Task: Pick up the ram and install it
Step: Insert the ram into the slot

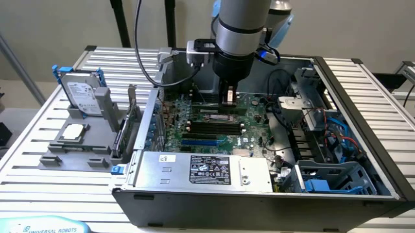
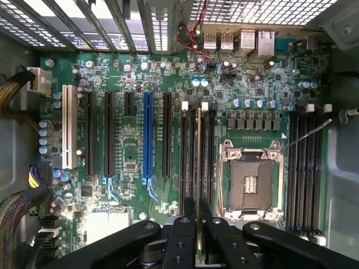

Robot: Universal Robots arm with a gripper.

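**While the ram is hanging edge-down over the slots, the grip is holding narrow**

As the arm is reaching down into the open computer case (image 1: 259, 206), the gripper (image 2: 198, 217) is pinching the ram (image 2: 198, 162) between fingers drawn close together. It is gripping the thin green stick by its upper edge. The stick is hanging straight down from the fingertips, and from the wrist it is showing as one pale line, seen edge-on.

I judge it is being carried this way so that its contact edge is facing the motherboard (image 2: 129, 145). Its length is also running parallel to the black memory slots (image 2: 188, 157) directly beneath the gripper. The alignment is looking true, with no visible skew between stick and slots. Which slot of the bank it is lining up with, I cannot tell. Nor can I tell whether its lower edge is touching a slot or hanging just above one. I am therefore recording the stick as not yet seated.

The empty CPU socket (image 2: 251, 185) is lying just beside the gripper, and a second bank of slots (image 2: 305, 168) is sitting beyond that socket. The approach over the near bank is leaving the socket untouched.

Well away from the gripper, outside the case, the hard drive (image 1: 84, 94) is standing upright in a grey fixture (image 1: 71, 158). It is parked where it is not obstructing the arm.
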